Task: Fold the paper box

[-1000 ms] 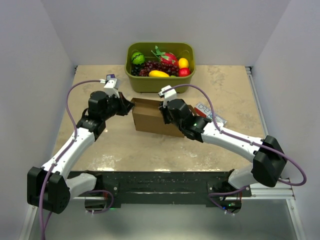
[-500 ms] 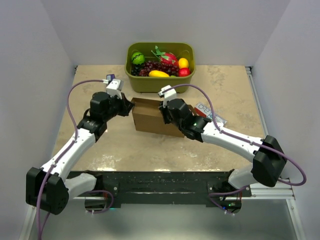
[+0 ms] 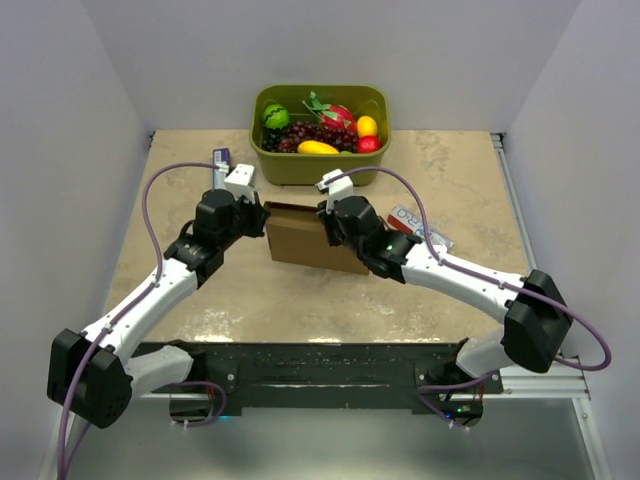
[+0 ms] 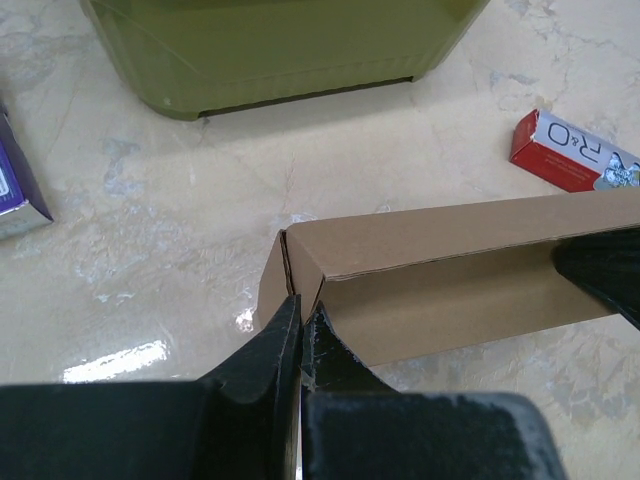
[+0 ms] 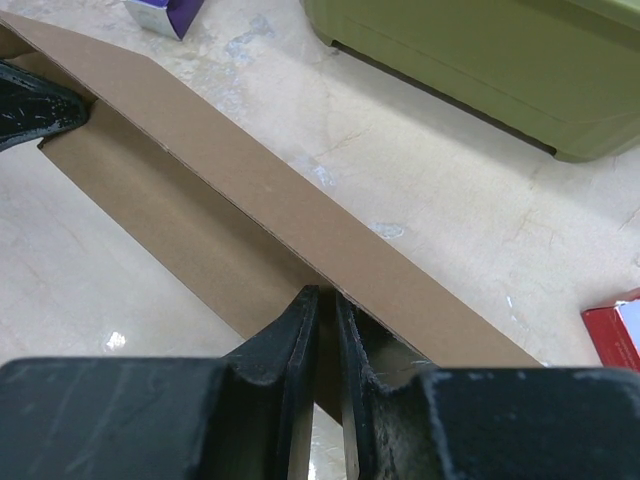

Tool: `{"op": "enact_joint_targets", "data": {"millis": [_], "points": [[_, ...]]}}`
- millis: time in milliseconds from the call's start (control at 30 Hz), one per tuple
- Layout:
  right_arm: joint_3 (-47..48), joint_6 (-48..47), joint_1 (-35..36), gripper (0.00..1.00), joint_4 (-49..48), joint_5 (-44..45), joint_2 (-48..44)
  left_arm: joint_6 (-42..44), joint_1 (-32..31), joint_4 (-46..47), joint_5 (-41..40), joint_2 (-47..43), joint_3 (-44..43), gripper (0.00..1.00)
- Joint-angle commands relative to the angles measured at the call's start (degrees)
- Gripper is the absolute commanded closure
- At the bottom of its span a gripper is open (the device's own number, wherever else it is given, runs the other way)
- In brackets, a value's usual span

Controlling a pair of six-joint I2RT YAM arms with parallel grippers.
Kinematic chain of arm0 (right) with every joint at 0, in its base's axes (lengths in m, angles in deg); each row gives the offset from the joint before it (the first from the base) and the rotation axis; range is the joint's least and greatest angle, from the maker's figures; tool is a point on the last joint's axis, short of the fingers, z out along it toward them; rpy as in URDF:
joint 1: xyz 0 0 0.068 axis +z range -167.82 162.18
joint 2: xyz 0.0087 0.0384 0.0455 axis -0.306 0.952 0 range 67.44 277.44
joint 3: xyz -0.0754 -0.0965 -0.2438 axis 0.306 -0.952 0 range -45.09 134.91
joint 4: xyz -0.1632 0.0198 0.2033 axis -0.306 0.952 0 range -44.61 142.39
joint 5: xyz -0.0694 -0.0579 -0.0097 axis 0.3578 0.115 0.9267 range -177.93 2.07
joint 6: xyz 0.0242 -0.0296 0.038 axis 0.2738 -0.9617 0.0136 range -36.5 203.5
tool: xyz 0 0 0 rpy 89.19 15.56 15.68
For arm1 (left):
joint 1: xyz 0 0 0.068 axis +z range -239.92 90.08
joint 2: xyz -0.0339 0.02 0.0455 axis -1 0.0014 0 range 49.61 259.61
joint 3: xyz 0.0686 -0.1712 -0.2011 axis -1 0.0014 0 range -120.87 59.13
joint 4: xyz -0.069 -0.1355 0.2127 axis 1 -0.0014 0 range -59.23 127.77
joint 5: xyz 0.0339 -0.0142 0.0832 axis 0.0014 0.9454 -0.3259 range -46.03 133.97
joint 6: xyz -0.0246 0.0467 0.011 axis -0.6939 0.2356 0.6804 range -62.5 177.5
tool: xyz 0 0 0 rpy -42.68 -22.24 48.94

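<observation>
**1. Paper box.** The paper box [image 3: 300, 240] is at mid-table on the tan marbled table [image 3: 450, 170]. It sits just in front of the olive-green tub [image 3: 318, 168] and apart from it. It spans the gap between my two arms, with its long side running left to right and slightly skewed. The box is partly formed. In the left wrist view a long wall stands up with a narrow strip folded over along its top, and the short left end is creased at the corner. I cannot tell whether the whole base rests on the table.

**2. Left pincer.** My left pincer [image 4: 302, 312] is at the left end corner of the box. The fingers are pressed together, with the cardboard edge running in between the tips. It is clamped on the box.

**3. Right pincer.** My right pincer [image 5: 325, 300] is at the right part of the long wall. Only a thin slit separates the fingers, and the wall's edge enters that slit. It is not yet clamped on the box.

**4. Surroundings.** The tub holds fruit: dark grapes [image 3: 315, 132], a yellow banana [image 3: 317, 148], a green fruit [image 3: 275, 115] and red pieces. A red and white packet [image 3: 410, 220] lies on the table just right of the box, beside my right arm. A small purple carton [image 3: 221, 158] lies left of the tub, behind my left wrist.
</observation>
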Motion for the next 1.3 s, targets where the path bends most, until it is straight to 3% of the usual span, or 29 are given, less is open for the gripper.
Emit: {"op": "enact_joint_targets", "data": {"millis": [0,167,300,333,433,567,700,900,1267], "points": [[-1.3,0.0,0.4,0.82,8.7,-1.2,3.4,1.9,-0.8,-10.5,1.3,1.7,2.5,1.0],[-0.3,0.1,0.4,0.82,9.4,-1.7,3.0,1.5,-0.8,-9.3,3.7,2.4,1.9,1.0],[1.5,0.6,0.4,0.59,11.9,-3.4,0.4,0.8,-0.8,-9.7,3.3,2.5,0.8,1.0],[2.2,0.7,0.4,0.47,12.8,-4.0,-0.4,0.6,-0.8,-9.7,3.2,2.4,0.6,1.0],[3.1,0.7,0.5,0.32,14.7,-7.9,-5.1,0.3,-0.8,-9.7,2.7,2.4,0.3,1.0],[4.6,1.5,0.4,0.25,20.8,-11.3,-10.2,-0.1,-0.8,-10.0,2.7,2.4,-0.6,1.0],[5.3,3.1,0.4,0.22,28.6,-6.2,-15.9,0.0,-0.8,-10.0,2.7,2.5,-1.2,1.0],[5.0,5.1,-0.1,0.21,37.9,9.3,-20.2,0.7,-0.8,-10.2,2.6,2.7,-1.6,1.0],[0.6,0.2,-9.5,0.35,26.4,8.8,-15.6,1.2,-0.8,-10.0,3.0,2.7,-1.7,1.0]]}}
